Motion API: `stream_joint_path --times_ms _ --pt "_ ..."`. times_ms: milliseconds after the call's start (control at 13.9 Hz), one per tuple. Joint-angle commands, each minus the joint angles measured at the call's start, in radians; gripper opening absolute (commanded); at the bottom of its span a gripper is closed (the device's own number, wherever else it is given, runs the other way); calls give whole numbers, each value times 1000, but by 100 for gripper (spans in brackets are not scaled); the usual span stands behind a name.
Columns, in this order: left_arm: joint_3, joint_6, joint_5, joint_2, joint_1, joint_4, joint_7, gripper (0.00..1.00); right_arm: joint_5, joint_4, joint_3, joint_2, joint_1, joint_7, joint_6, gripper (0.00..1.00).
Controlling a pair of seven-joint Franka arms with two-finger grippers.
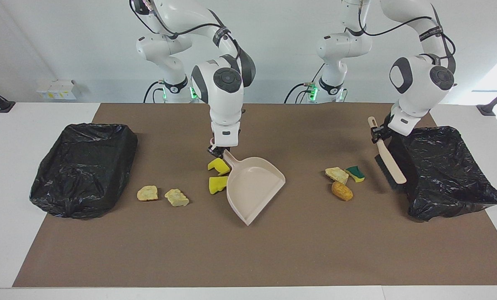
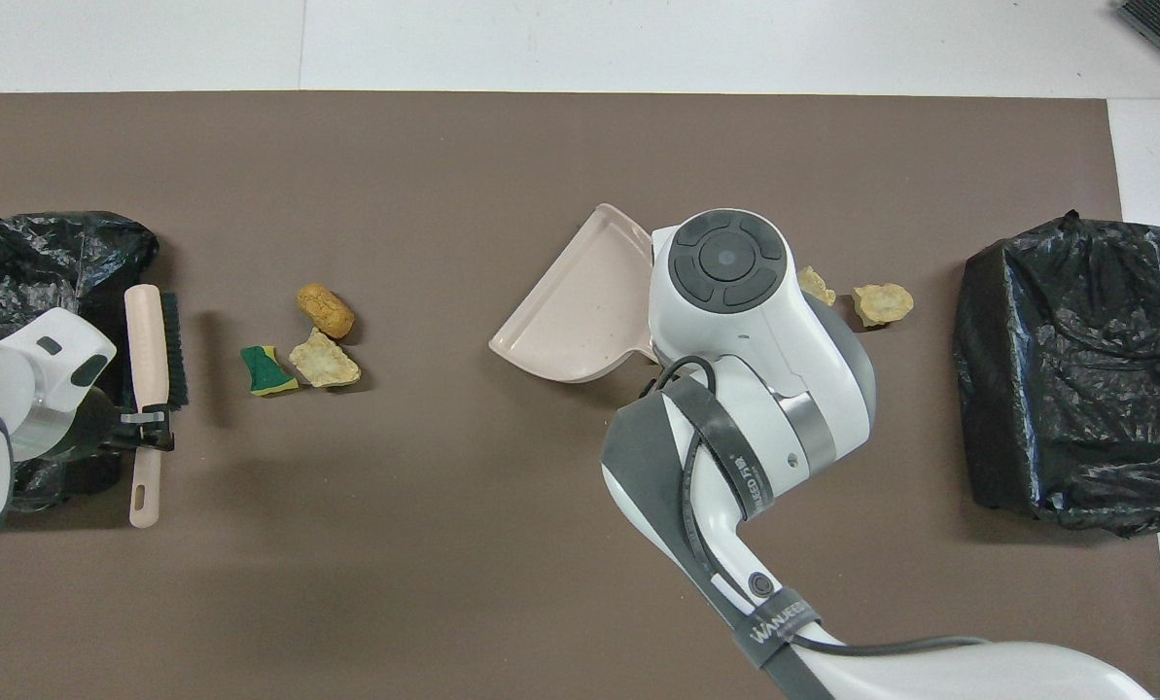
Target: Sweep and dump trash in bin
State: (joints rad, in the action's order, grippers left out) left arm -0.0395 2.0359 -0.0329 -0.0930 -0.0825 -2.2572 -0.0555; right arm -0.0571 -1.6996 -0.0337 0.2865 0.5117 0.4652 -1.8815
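Observation:
My right gripper (image 1: 220, 151) is shut on the handle of the beige dustpan (image 1: 254, 187), whose pan lies on the mat in mid-table (image 2: 580, 311). Two bright yellow sponge pieces (image 1: 219, 166) (image 1: 218, 184) lie beside the handle, hidden under my arm in the overhead view. Two tan chunks (image 1: 147, 193) (image 1: 176, 197) lie between the dustpan and the bin at the right arm's end. My left gripper (image 1: 377, 134) (image 2: 147, 430) is shut on a brush (image 1: 392, 166). Beside the brush lie a green-and-yellow sponge (image 1: 355, 173), a tan chunk (image 1: 337, 174) and an orange-brown lump (image 1: 342, 191).
Two bins lined with black bags (image 2: 1085, 369) stand on the brown mat (image 1: 248, 250): one at the right arm's end (image 1: 83, 168), one at the left arm's end (image 1: 448, 171) (image 2: 45, 253). The brush hangs close beside the latter.

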Motion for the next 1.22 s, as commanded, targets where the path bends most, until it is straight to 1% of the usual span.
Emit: stream_joint_path --times_ms 0,144,288,432,504,648,936,1153 --pt "9 59 -1 -2 42 -44 -32 0 7 -58 9 -46 -13 275 1 0" --pt "7 73 -1 1 59 -64 -33 0 7 -89 9 -58 -7 468 -5 0" --pt "9 127 -31 7 104 -93 -55 0 7 -146 8 -82 -16 519 -31 0" --pt "9 161 -38 16 134 -96 -93 0 5 -164 8 -73 -41 652 -106 0" --pt "7 181 -38 32 153 -94 -95 0 5 -167 8 -63 -45 671 -145 0" --pt "9 211 -38 61 217 -94 -112 0 6 -164 8 -44 -47 673 -166 0" --pt "7 213 -44 64 309 -90 -136 0 7 -167 9 -24 -39 659 -203 0" --pt "7 216 -111 62 381 -85 -142 0 7 -164 9 -10 -32 626 -209 0"
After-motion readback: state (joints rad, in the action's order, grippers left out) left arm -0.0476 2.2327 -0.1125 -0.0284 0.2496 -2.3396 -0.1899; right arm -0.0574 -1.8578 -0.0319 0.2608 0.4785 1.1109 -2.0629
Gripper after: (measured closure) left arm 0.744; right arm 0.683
